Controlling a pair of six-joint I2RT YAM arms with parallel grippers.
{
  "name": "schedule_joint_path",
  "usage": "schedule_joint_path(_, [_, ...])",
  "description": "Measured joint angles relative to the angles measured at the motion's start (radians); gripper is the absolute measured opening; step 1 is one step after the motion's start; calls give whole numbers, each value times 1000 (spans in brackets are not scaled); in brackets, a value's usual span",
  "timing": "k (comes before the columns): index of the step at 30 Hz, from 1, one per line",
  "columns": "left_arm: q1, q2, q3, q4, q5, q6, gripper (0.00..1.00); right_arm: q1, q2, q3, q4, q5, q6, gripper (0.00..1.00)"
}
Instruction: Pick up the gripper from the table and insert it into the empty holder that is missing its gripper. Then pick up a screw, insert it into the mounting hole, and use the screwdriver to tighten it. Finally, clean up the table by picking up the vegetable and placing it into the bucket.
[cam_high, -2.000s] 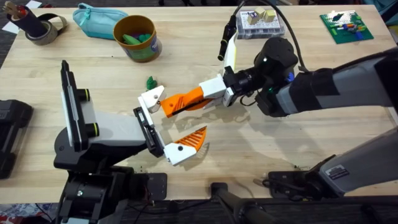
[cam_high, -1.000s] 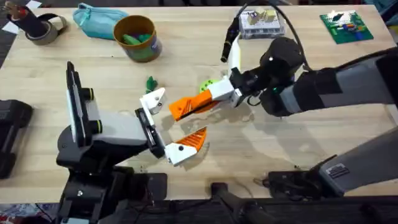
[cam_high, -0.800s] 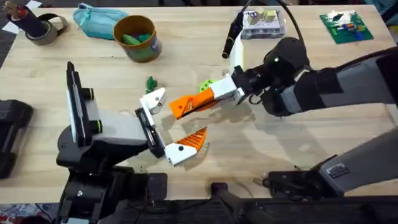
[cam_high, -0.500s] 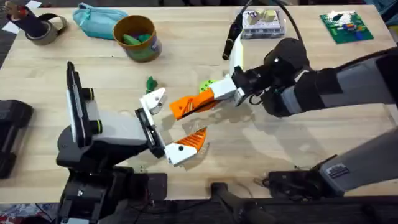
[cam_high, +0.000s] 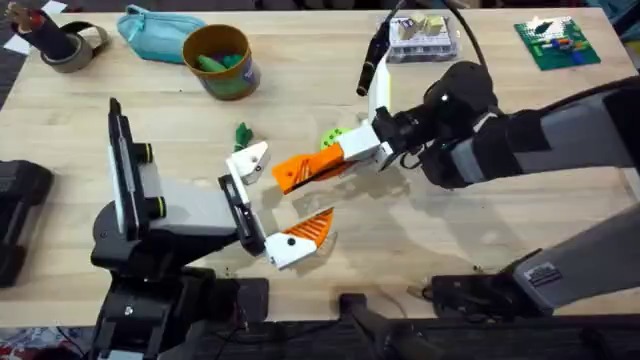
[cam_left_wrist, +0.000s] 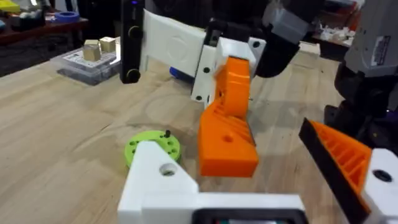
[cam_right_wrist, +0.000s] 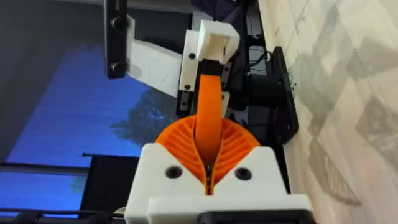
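Note:
My right gripper is shut on the loose orange gripper, holding it level above the table. Its free end points at the white holder and stops just short of it. That holder sits at one end of the black rail on my left gripper. A like orange finger is fixed at the rail's other end, and the gap between them is wide. In the left wrist view the held gripper hangs beside the holder. A small green vegetable lies on the table. The bucket stands at the back left.
A lime-green disc with a screw standing in it lies under the held piece. A black-and-white screwdriver and a clear parts box sit at the back. There is also a teal pouch, a tape roll and a green board.
Over the first second the right arm carried the orange gripper slightly right and toward the front, uncovering the green disc. Since then both arms have stayed almost still.

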Motion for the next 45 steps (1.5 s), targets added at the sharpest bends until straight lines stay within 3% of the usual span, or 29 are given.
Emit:
schedule_joint_path(32, [0,0,0,-3,25,37,988,26,0,0,0,17,2,21])
schedule_joint_path(45, [0,0,0,-3,25,37,988,27,0,0,-4,94,-5,21])
